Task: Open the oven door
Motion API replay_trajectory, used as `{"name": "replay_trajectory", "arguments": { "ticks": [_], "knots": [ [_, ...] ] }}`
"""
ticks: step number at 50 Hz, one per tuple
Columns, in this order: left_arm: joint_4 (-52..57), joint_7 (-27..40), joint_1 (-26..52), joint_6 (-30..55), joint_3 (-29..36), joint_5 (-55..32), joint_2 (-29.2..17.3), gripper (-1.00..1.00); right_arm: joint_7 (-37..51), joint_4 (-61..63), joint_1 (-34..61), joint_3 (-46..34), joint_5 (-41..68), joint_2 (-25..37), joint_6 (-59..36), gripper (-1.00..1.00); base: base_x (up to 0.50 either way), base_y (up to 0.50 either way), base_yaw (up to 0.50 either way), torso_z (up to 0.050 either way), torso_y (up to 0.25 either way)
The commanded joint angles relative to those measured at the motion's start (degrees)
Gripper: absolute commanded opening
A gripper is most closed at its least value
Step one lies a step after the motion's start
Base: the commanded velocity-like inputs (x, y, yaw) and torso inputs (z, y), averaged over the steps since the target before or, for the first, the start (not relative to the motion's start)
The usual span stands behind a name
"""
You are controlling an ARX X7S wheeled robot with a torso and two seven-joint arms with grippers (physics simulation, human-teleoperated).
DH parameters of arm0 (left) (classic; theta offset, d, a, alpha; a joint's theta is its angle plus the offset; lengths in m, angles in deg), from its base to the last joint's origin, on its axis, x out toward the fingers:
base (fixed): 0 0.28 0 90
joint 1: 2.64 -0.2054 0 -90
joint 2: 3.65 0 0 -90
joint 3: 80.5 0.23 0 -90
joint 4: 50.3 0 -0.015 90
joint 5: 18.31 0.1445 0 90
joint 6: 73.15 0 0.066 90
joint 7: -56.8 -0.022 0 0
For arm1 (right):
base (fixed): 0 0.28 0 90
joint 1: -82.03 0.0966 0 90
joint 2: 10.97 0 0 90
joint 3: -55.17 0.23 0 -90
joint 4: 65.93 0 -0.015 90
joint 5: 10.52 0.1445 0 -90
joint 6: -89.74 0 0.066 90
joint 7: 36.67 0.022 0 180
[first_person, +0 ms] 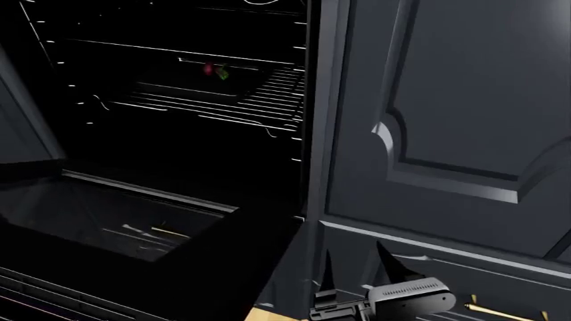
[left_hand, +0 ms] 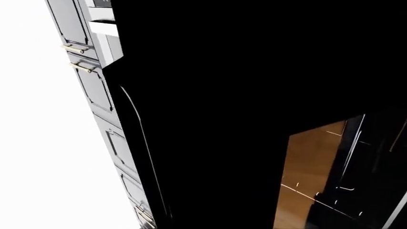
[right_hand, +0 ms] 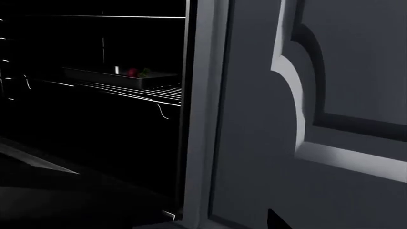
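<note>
The oven door (first_person: pixel 259 251) hangs down nearly level at the lower left of the head view, glossy black with its dark glass window facing up. Behind it the oven cavity (first_person: pixel 170 154) stands exposed. My right gripper (first_person: pixel 357 262) is open and holds nothing. It sits just right of the door's right edge, in front of the navy cabinet front. One dark fingertip (right_hand: pixel 275 220) pokes into the right wrist view. A glossy black panel (left_hand: pixel 241 95), which looks like the oven door, fills most of the left wrist view. My left gripper shows in no view.
Inside the oven, a dark tray (first_person: pixel 196 83) with a red and a green item rests on a wire rack (first_person: pixel 263 100). A tall navy raised-panel cabinet door (first_person: pixel 464 100) stands to the right, with a brass handle (first_person: pixel 499 309) below it. Navy drawers (left_hand: pixel 95 86) and wood floor (left_hand: pixel 308 171) show in the left wrist view.
</note>
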State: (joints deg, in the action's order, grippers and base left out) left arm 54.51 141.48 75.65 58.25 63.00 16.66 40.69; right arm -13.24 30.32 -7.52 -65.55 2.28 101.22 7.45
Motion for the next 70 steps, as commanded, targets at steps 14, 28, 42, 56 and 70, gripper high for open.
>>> {"name": "replay_trajectory", "arguments": {
  "ticks": [14, 28, 42, 56, 70],
  "knots": [
    [-10.8, 1.7, 0.5, -5.4, -4.9, -4.4, 2.4, -1.00, 0.2, -0.3, 0.1, -0.3, -0.1, 0.1, 0.3, 1.00, 0.00, 0.00, 0.00, 0.000, 0.000],
    [-13.6, 2.1, -0.1, -7.4, -5.9, -3.7, 3.9, -1.00, 0.3, -0.1, 0.1, -0.4, 0.0, 0.2, 0.3, 1.00, 0.00, 0.00, 0.00, 0.000, 0.000],
    [-16.5, 2.7, -0.8, -9.8, -7.6, -3.4, 5.3, -1.00, 0.5, -0.2, 0.0, -0.5, 0.0, 0.3, 0.5, 1.00, 0.00, 0.00, 0.00, 0.000, 0.000],
    [-22.5, 3.5, -0.6, -14.3, -9.3, -2.9, 7.8, -1.00, 0.6, -0.1, 0.1, -0.5, 0.1, 0.4, 0.4, 1.00, 0.00, 0.00, 0.00, 0.000, 0.000],
    [-27.0, 3.7, -0.6, -17.6, -11.1, -0.9, 10.5, -1.00, 0.8, -0.1, 0.1, -0.7, -0.1, 0.5, 0.7, 1.00, 0.01, 0.00, 0.00, 0.000, 0.000]
  ]
}}
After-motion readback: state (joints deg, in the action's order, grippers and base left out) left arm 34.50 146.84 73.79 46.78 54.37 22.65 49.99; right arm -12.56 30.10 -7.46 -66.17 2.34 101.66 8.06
